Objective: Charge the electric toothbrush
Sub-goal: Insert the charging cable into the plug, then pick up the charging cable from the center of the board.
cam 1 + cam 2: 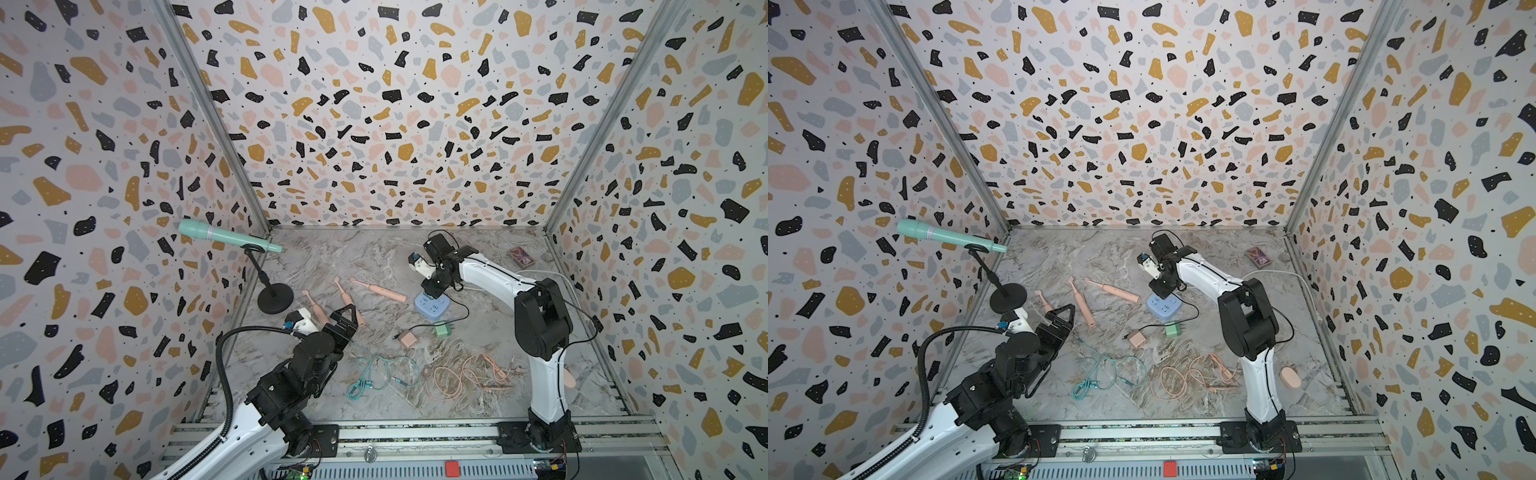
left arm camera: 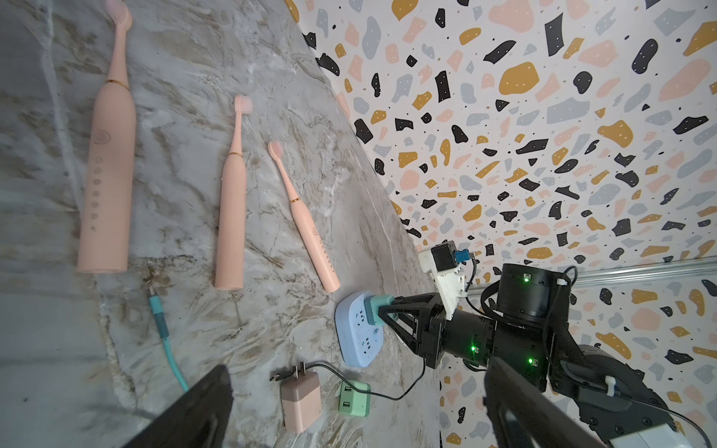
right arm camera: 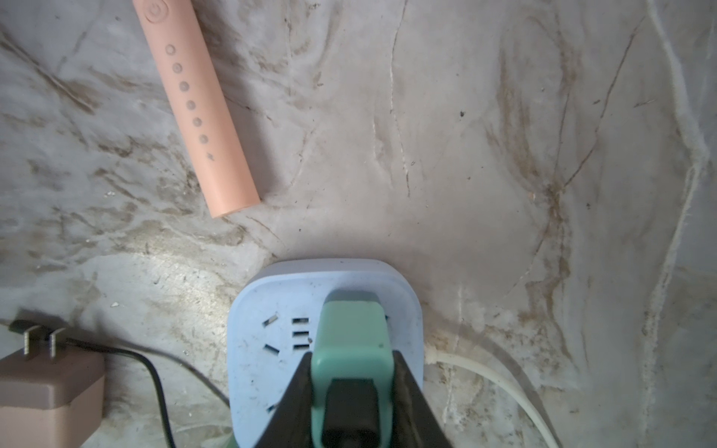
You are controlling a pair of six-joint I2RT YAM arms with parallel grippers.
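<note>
Three pink electric toothbrushes lie side by side on the marble table, seen in both top views [image 1: 380,291] [image 1: 1083,307] and in the left wrist view [image 2: 106,186]. My right gripper [image 3: 351,372] is shut on a green charger plug [image 3: 353,341]. It holds the plug against the face of the blue power strip [image 1: 432,309] [image 3: 267,349]. A black cable [image 2: 407,388] runs from the plug to the table. My left gripper [image 1: 349,316] [image 2: 357,372] hovers open and holds nothing, beside the handle ends of the toothbrushes.
A pink adapter [image 2: 300,403] and a second green adapter [image 2: 355,399] lie in front of the strip. Teal cable [image 1: 374,374] and pink cable [image 1: 461,376] are coiled near the front. A microphone stand [image 1: 274,297] stands at the left wall, a card box [image 1: 521,257] at the back right.
</note>
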